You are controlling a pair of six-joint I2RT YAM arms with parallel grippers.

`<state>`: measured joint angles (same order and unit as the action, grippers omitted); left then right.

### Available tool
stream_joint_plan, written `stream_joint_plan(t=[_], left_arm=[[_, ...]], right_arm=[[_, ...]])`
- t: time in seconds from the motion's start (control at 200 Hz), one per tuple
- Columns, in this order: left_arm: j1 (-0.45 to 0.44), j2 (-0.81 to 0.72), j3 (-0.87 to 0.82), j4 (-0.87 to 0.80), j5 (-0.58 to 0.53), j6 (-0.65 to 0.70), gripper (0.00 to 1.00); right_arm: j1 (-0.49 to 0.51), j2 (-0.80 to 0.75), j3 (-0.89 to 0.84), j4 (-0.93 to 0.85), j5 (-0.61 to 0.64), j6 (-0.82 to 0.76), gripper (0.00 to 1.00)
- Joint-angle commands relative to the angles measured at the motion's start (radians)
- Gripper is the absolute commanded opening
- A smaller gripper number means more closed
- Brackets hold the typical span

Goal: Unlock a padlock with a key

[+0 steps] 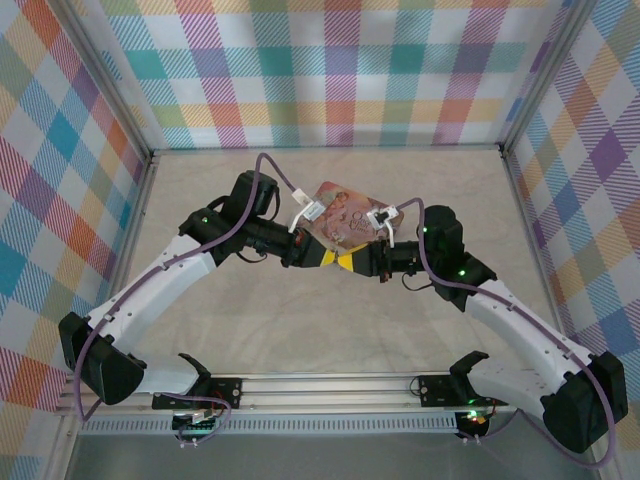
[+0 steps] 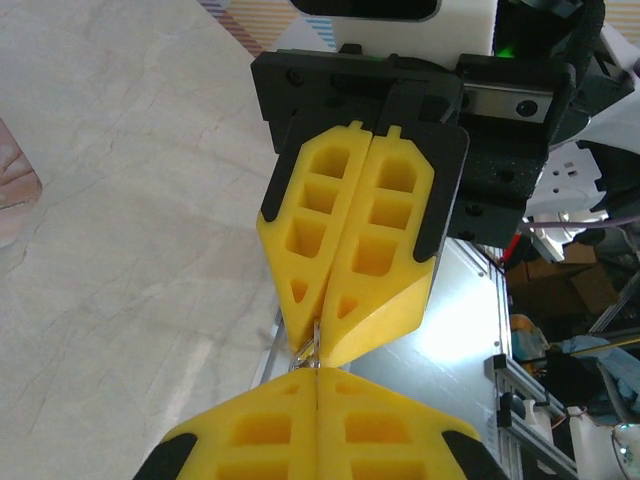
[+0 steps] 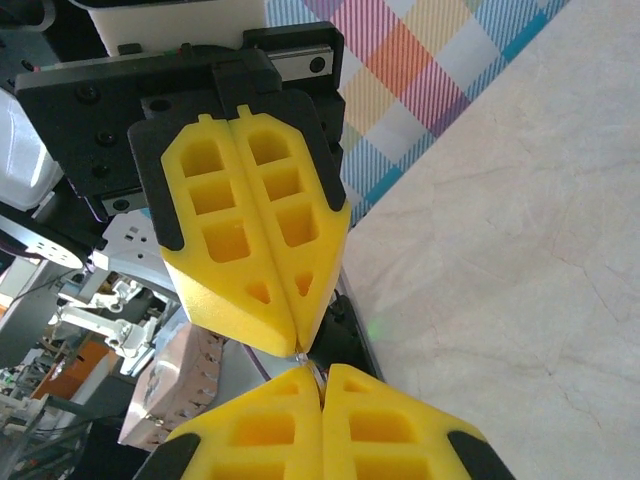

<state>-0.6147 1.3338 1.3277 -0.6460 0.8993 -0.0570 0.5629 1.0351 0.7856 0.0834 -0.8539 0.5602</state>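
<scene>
A: Plaid-walled booth (image 1: 330, 70), pale marbled tabletop (image 1: 300, 330), logging that first. Seeing any progress?

B: Seeing left gripper (image 1: 326, 258) and right gripper (image 1: 353, 262) meeting tip to tip over mid-table, with pink illustrated tin (image 1: 345, 212) just beyond. Reading both as clamped shut, yellow pad against yellow pad.

A: Spotting padlock or key?

B: Catching only a thin metal sliver (image 2: 303, 352) glinting in left wrist view, right at the meeting of the two sets of tips. Not managing to tell key blade from padlock shackle, nor to pin either piece to either gripper.

A: Judging stage how?

B: Guessing at handover from left gripper to right gripper. Counting pickup of only one piece as likely done. Not finding any sign of shackle popped, so treating unlocking as left to do.

A: Checking room for moving?

B: Finding bare tabletop open toward near rail (image 1: 320, 385) and both side walls, all well apart from the tips. Flagging tin and purple cable (image 1: 283, 178) looping over left wrist as nearest things to be minding.
</scene>
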Motion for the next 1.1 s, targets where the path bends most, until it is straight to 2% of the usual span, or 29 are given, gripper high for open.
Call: stream_joint_plan(t=[0.0,0.02,0.07,0.13,0.205,0.27,0.485,0.585,0.735,0.885,0.95,1.095], left_arm=[[0.034,-0.023,-0.019,0.062,-0.042,-0.069,0.19],[0.041,-0.022,-0.021,0.073,-0.062,-0.096,0.28],[0.076,-0.019,-0.038,0.112,-0.095,-0.163,0.32],[0.124,-0.019,-0.066,0.172,-0.115,-0.259,0.45],[0.182,-0.021,-0.114,0.269,-0.117,-0.389,0.52],[0.206,-0.021,-0.141,0.317,-0.134,-0.465,0.54],[0.208,-0.015,-0.171,0.403,-0.217,-0.628,0.64],[0.207,-0.003,-0.167,0.448,-0.222,-0.694,0.66],[0.193,0.018,-0.114,0.46,-0.219,-0.737,0.67],[0.154,0.028,-0.049,0.478,-0.227,-0.768,0.75],[0.138,0.036,-0.025,0.49,-0.232,-0.786,0.8],[0.113,0.063,0.011,0.548,-0.217,-0.855,0.8]], right_arm=[[0.006,-0.029,0.029,-0.065,0.052,-0.084,0.0],[0.008,-0.035,0.033,-0.089,0.083,-0.105,0.0],[0.012,-0.05,0.047,-0.158,0.18,-0.158,0.0],[0.022,-0.065,0.065,-0.225,0.308,-0.241,0.0],[0.038,-0.078,0.073,-0.264,0.475,-0.322,0.0],[0.05,-0.084,0.07,-0.261,0.601,-0.385,0.0],[0.118,-0.041,0.077,-0.15,0.995,-0.612,0.0],[0.181,0.004,0.103,-0.058,1.164,-0.799,0.0],[0.247,0.037,0.105,0.133,1.253,-1.013,0.0],[0.32,0.074,0.109,0.317,1.339,-1.211,0.0],[0.345,0.091,0.109,0.371,1.355,-1.273,0.0],[0.391,0.113,0.113,0.445,1.376,-1.365,0.0]])
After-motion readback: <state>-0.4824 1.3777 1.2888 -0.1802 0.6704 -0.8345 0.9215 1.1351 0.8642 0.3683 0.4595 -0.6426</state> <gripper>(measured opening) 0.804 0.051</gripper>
